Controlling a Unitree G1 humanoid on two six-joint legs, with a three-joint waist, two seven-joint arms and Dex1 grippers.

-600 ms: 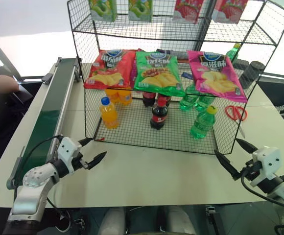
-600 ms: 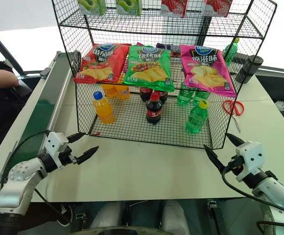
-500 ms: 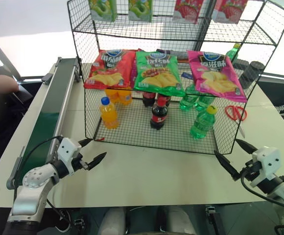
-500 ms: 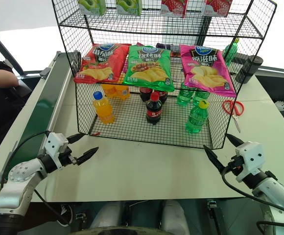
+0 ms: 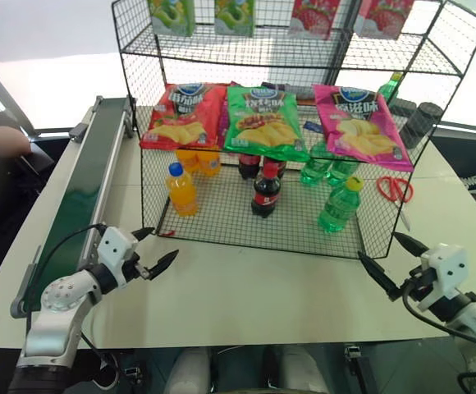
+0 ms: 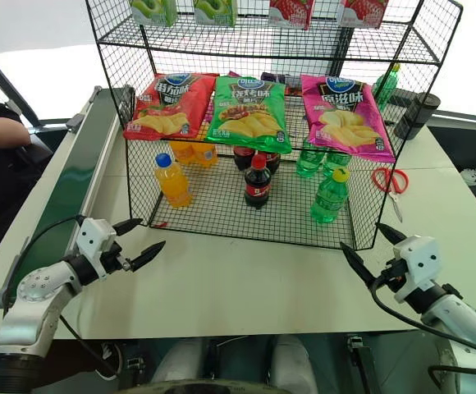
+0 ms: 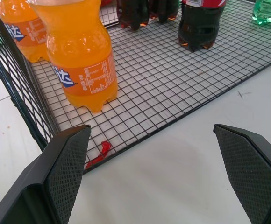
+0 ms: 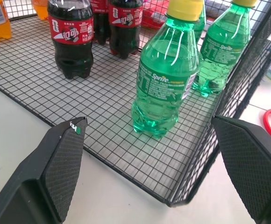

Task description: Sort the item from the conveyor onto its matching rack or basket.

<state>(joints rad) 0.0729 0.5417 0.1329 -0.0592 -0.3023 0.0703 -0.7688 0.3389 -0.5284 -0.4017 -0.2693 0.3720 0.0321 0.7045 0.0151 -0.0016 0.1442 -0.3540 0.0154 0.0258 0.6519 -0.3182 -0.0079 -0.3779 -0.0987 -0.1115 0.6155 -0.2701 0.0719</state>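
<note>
Already your green soda bottle (image 5: 339, 206) stands upright on the mesh floor of the black wire rack (image 5: 254, 230), in its right front part, ahead of two more green bottles (image 5: 327, 170) of its kind; that grouping looks deliberate, each drink in its own column under a matching crisp bag (image 5: 361, 125); the cola bottle (image 5: 265, 190) sits mid-rack, the orange bottle (image 5: 181, 190) toward the rack's left wall.

Your left pincer (image 5: 152, 250) hangs just in front of the rack's left front corner, fingers spread wide, gripping nothing; your right pincer (image 5: 390, 258) hangs off the rack's right front corner, equally wide and empty; I judge both are parked clear so the sort reads as done.

Left of the rack, the conveyor (image 5: 78, 197) runs bare, dark green belt between grey rails.

Note the bottle's translucent ribbed plastic, lobed base and smooth yellow cap; the rack is thin square-grid wire, low-walled at its base; the table (image 5: 246, 287) is pale and smooth; red scissors (image 5: 395, 190) lie right of the rack.
</note>
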